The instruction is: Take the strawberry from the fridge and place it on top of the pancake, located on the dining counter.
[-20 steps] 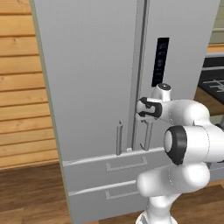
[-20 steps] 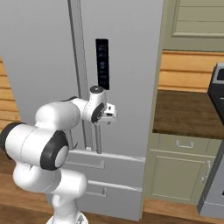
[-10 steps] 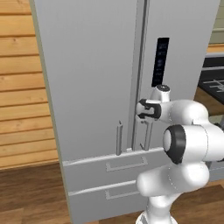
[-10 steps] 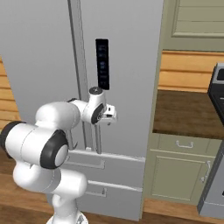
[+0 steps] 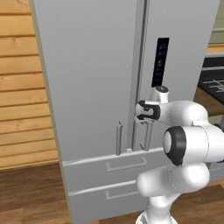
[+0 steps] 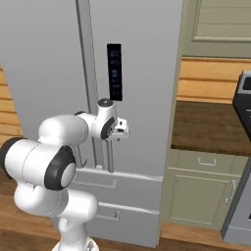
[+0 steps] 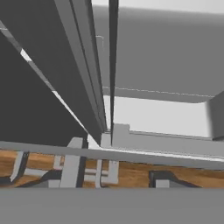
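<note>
Kitchen, closed fridge (image 5: 96,83); claw (image 5: 141,110) at right door handle (image 5: 148,133), grip state unclear.

Two base cameras look forward from behind the arm, left and right, sharing the closed fridge (image 5: 109,87) front. The hand camera sits close against its door handles (image 7: 94,74).

1 fridge (image 5: 96,87), 2 doors, 2 drawers
</note>
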